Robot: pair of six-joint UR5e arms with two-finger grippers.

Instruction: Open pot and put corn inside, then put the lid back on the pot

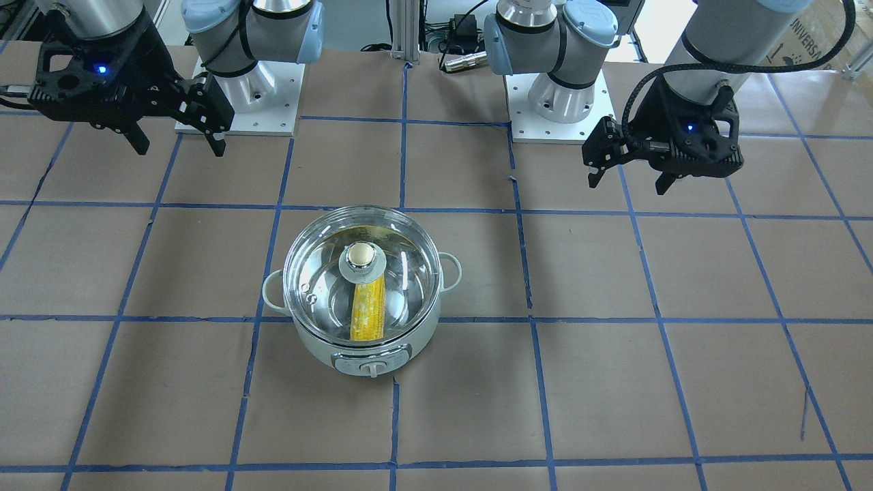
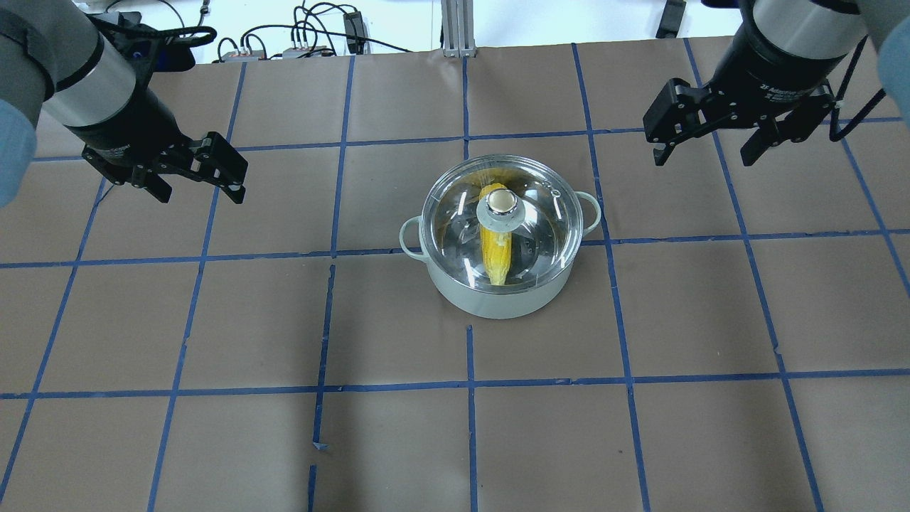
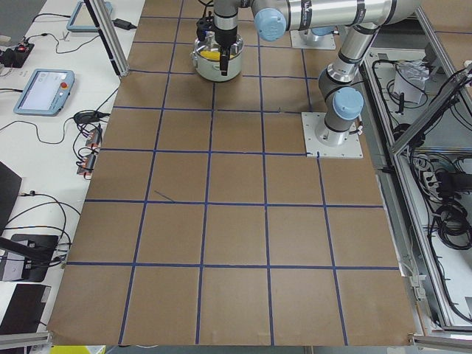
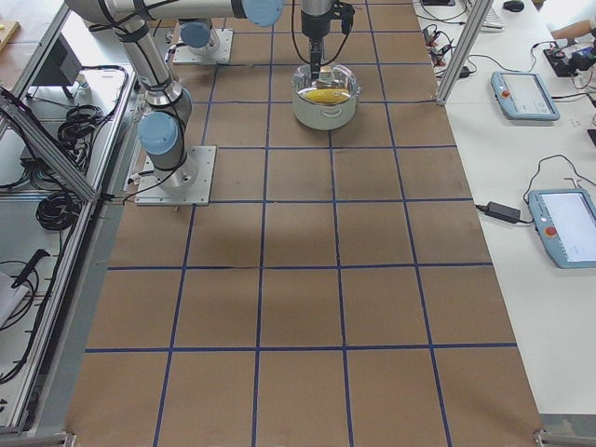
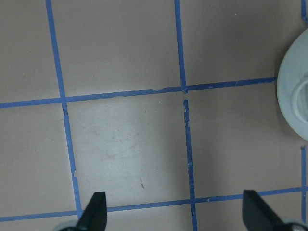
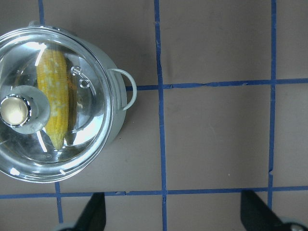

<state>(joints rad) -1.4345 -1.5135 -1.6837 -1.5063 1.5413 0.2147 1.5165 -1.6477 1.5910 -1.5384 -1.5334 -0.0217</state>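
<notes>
The pale grey-green pot (image 2: 498,302) stands at the table's middle with the clear glass lid (image 2: 544,227) seated on it, knob (image 2: 502,201) up. The yellow corn (image 2: 495,252) lies inside on the steel bottom, seen through the glass. The front view shows the pot (image 1: 320,344), lid (image 1: 406,262) and corn (image 1: 368,310). The right wrist view shows the lid (image 6: 86,132) and corn (image 6: 53,103). My left gripper (image 2: 200,192) is open and empty, above the table well left of the pot. My right gripper (image 2: 702,158) is open and empty, up and right of the pot.
The table is brown paper with a blue tape grid. The left wrist view shows only the pot's edge (image 5: 291,91) at its right. The arm bases (image 1: 559,102) stand at the robot's side. Cables lie beyond the far edge (image 2: 313,43).
</notes>
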